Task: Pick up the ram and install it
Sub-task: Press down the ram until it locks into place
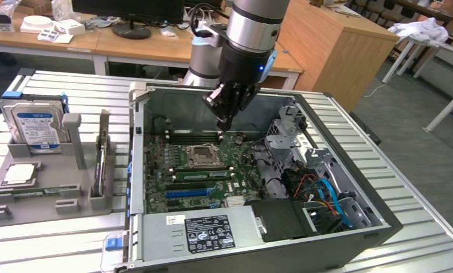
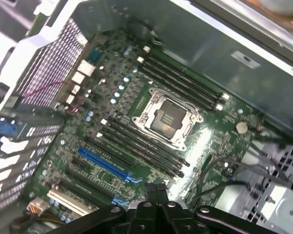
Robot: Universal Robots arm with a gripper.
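A long narrow board that looks like the ram [image 1: 103, 154] stands on edge in the grey holder [image 1: 37, 202] at the exterior view's left, well apart from my gripper. My gripper [image 1: 223, 128] hangs over the open computer case [image 1: 204, 103], high above the motherboard [image 1: 182, 192]. It is well above the black memory slots [image 1: 192, 136] beside the processor socket [image 1: 204, 153]. In the wrist view my gripper [image 2: 156, 191] is shut with nothing between its fingers. Below it lie the socket [image 2: 167, 118] and two banks of dark slots [image 2: 180, 80], [image 2: 141, 144].
A silver hard drive [image 1: 35, 126] and a square processor chip [image 1: 20, 174] also sit in the holder. Inside the case, a metal drive cage [image 1: 291, 136], bundled cables [image 1: 325, 193] and a silver-grey power supply [image 1: 209, 232] crowd the exterior view's right and front.
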